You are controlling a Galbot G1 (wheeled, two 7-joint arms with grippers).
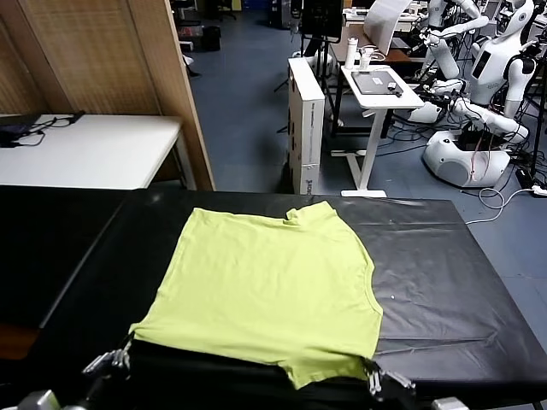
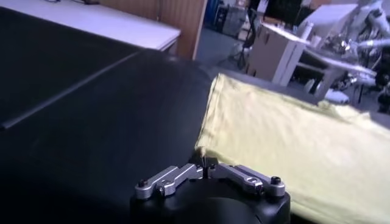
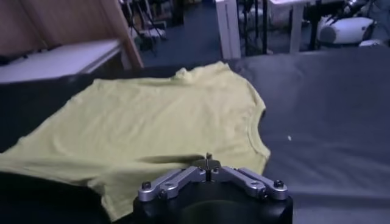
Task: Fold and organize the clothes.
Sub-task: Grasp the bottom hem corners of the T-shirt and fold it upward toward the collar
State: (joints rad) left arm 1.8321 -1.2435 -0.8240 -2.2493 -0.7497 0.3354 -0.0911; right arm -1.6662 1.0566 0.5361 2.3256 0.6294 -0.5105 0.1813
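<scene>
The clothes are one lime yellow-green T-shirt [image 1: 265, 282] spread flat on a black table [image 1: 453, 282], and it also shows in the left wrist view [image 2: 292, 140] and the right wrist view [image 3: 158, 115]. My left gripper [image 1: 128, 345] is at the shirt's near left corner, its jaws [image 2: 204, 163] shut with the cloth's corner pinched at the tips. At the near right corner my right gripper [image 1: 370, 366] is shut too, its tips [image 3: 209, 159] in the fabric by a short sleeve. The near edge runs unevenly between the two grippers.
Behind the black table stand a white table [image 1: 94, 149] at the back left and a wooden partition [image 1: 111, 51]. Beyond are a white cabinet [image 1: 306, 120], a small white desk [image 1: 376, 85] and other robots [image 1: 479, 85] on the blue floor.
</scene>
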